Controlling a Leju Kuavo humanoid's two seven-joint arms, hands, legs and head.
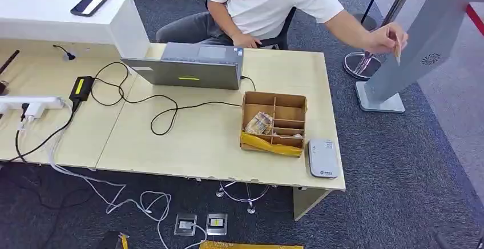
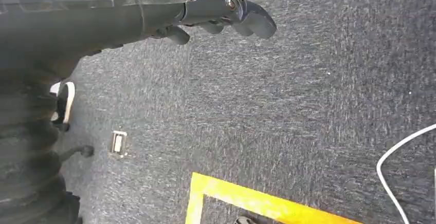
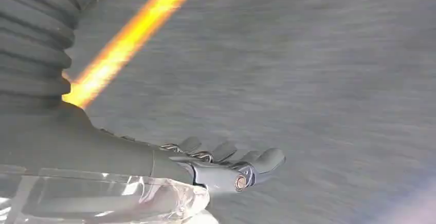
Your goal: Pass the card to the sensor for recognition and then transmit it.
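Both robot hands hang over grey carpet holding nothing, left robot hand [image 2: 226,16] and right robot hand [image 3: 226,165] with fingers loosely apart; a person's hand [image 1: 383,37] holds a thin pale card [image 1: 398,52].

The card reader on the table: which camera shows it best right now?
The head view. The grey card reader lies flat at the table's near right corner, beside the cardboard box. Both wrist views look down at carpet past the left hand and right hand.

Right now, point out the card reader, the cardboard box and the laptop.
card reader [image 1: 322,158], head view, middle of its grey top.
cardboard box [image 1: 274,97], head view, its far wall.
laptop [image 1: 188,73], head view, back of its lid.
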